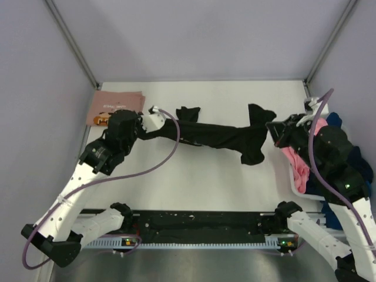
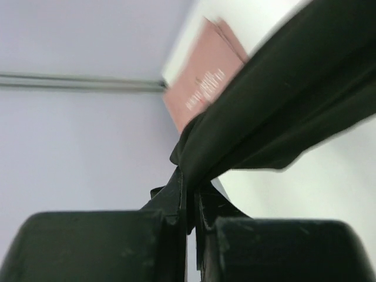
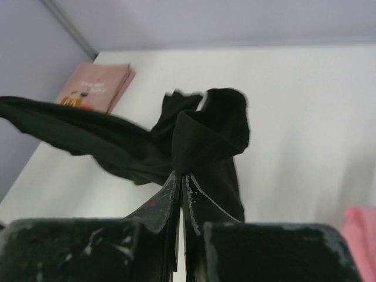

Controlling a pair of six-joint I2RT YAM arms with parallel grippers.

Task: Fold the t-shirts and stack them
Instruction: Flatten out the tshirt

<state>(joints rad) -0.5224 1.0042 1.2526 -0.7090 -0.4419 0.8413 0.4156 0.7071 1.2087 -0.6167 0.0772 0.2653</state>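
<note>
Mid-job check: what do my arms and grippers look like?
The left arm and right arm have white links and black joints, each trailing a purple cable. The left gripper and right gripper have blocky black fingers.

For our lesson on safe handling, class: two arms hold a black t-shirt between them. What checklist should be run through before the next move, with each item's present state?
1. Left hand shut on the black t-shirt: ok.
2. Right hand shut on the same shirt: ok.
3. Shirt spread flat between the hands: not ok, it is bunched into a rope with loose ends hanging.
4. Left hand clear of the folded pink t-shirt: ok, it is well above it.
5. Bare table in front of the shirt for laying it down: ok.
</note>
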